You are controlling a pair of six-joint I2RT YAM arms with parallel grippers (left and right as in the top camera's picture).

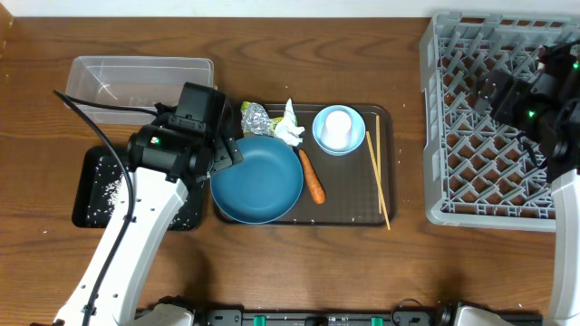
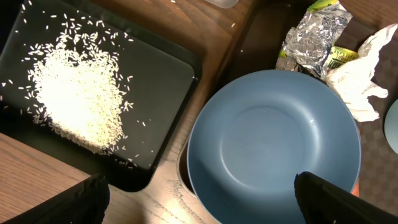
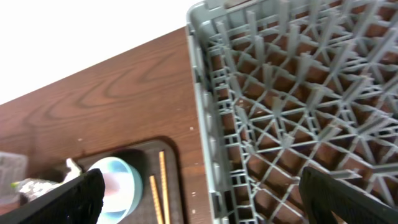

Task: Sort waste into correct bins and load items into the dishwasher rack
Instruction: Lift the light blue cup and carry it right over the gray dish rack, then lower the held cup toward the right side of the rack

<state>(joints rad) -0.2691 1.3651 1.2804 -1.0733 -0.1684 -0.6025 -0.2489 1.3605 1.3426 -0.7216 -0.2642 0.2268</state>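
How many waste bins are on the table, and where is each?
2. The black tray holding rice lies at the table's left side; the clear tub stands just beyond it, nearer the far edge. None seems hidden.

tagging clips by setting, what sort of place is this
Probably a dish cleanup station: dishwasher rack, brown tray with a blue plate and carrot, black tray of rice, on a wooden table.
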